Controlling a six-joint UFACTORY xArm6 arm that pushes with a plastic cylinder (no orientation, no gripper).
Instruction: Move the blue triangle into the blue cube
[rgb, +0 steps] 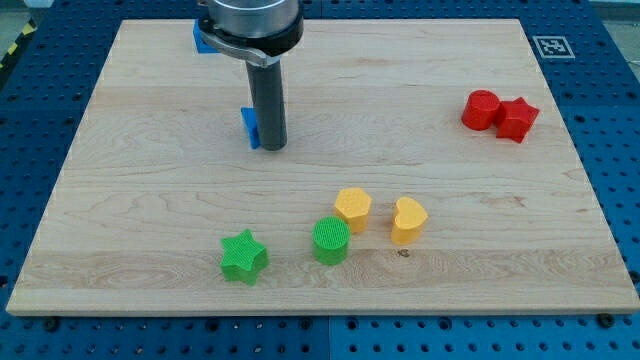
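My tip (273, 147) rests on the board left of centre. A small blue block (249, 127), partly hidden by the rod, touches the tip's left side; its shape cannot be made out fully. Another blue block (203, 40) sits near the view's top, mostly hidden behind the arm's body, above and left of the tip.
A red cylinder (481, 109) and a red star (517, 118) touch at the view's right. A yellow hexagon (352, 208) and a yellow heart (407, 219) sit lower middle, with a green cylinder (331, 240) and a green star (243, 256) below. The wooden board (150, 200) ends at blue pegboard.
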